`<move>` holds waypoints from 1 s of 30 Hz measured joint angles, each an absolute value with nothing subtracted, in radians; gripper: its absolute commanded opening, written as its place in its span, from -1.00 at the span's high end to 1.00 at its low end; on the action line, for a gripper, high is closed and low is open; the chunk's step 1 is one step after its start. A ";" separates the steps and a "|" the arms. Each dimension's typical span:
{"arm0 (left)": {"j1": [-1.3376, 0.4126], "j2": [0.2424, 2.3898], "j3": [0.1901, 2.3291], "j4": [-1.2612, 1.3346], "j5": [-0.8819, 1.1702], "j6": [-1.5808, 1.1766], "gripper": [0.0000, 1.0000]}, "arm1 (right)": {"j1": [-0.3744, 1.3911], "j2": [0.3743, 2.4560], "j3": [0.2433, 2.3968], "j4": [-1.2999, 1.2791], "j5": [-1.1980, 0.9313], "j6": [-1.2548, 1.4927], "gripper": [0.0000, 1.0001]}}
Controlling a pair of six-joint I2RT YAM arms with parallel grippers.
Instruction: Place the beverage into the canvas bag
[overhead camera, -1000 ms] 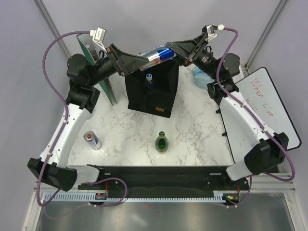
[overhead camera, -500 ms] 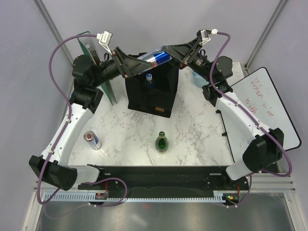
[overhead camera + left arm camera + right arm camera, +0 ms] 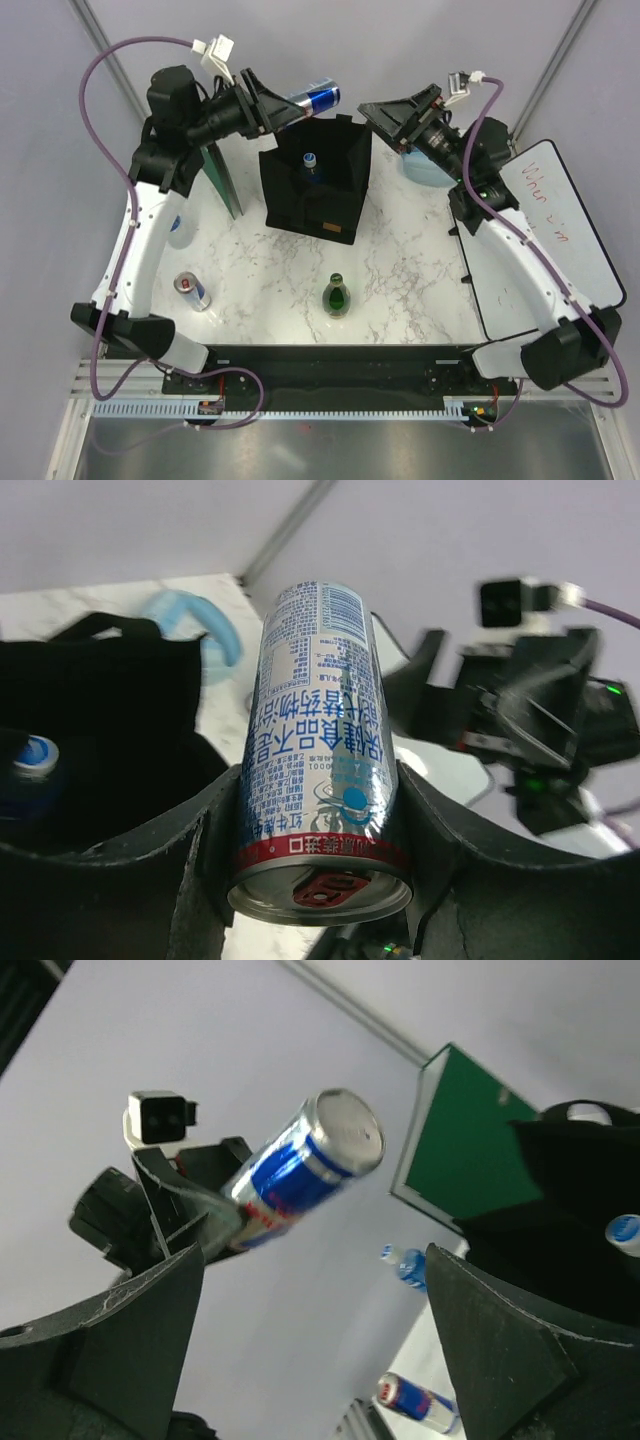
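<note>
We see the left gripper point(image 3: 285, 108) clenched around the blue and silver can point(image 3: 318, 98), its two fingers pressed against the can's sides near the tab end, which faces the left wrist camera. The can lies almost level in the air, just above the far left corner of the canvas bag point(image 3: 310, 205), with its plain bottom pointing toward the right arm. The right gripper point(image 3: 378, 122) hangs released and empty beside the bag's far right corner, apart from the can. The bag stands upright near the far edge of the marble table point(image 3: 420, 270), mouth open, and a blue-capped bottle point(image 3: 310, 160) stands inside it. We also find a green bottle point(image 3: 338, 296) upright near the middle of the table, toward its near edge, and a second can point(image 3: 192, 291) standing close to the left edge. A whiteboard point(image 3: 550, 225) lies along the right edge.
</note>
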State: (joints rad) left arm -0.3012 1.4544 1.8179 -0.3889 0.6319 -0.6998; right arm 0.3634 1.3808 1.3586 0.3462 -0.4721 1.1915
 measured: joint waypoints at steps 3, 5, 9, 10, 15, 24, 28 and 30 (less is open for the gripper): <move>-0.289 1.561 1.993 -0.542 0.555 -0.585 0.95 | 0.349 1.296 1.349 0.186 -0.398 1.045 -0.94; -0.288 1.622 2.067 -0.621 0.517 -0.527 0.95 | 0.352 1.263 1.351 0.082 -0.353 0.948 -0.90; -0.308 1.734 2.172 -0.791 0.406 -0.424 0.95 | 0.380 1.291 1.404 -0.162 -0.232 0.753 -0.88; -0.319 1.762 2.199 -0.837 0.366 -0.399 0.95 | 0.393 1.319 1.435 -0.228 -0.196 0.710 -0.86; -0.408 1.884 2.320 -1.007 0.204 -0.303 0.95 | 0.477 1.450 1.561 -0.455 -0.041 0.561 -0.82; -0.488 1.946 2.357 -1.155 -0.010 -0.206 0.95 | 0.593 1.620 1.663 -0.599 0.129 0.443 -0.23; -0.486 1.967 2.357 -1.195 -0.113 -0.182 0.95 | 0.614 1.673 1.673 -0.629 0.187 0.414 0.27; -0.486 1.979 2.357 -1.207 -0.154 -0.171 0.95 | 0.616 1.682 1.673 -0.640 0.205 0.409 0.59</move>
State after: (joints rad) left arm -0.4862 1.9785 2.3573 -1.2068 -0.1543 -0.1715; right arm 0.6163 1.6821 1.6730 -0.6395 0.2054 0.4091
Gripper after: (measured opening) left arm 0.615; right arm 0.393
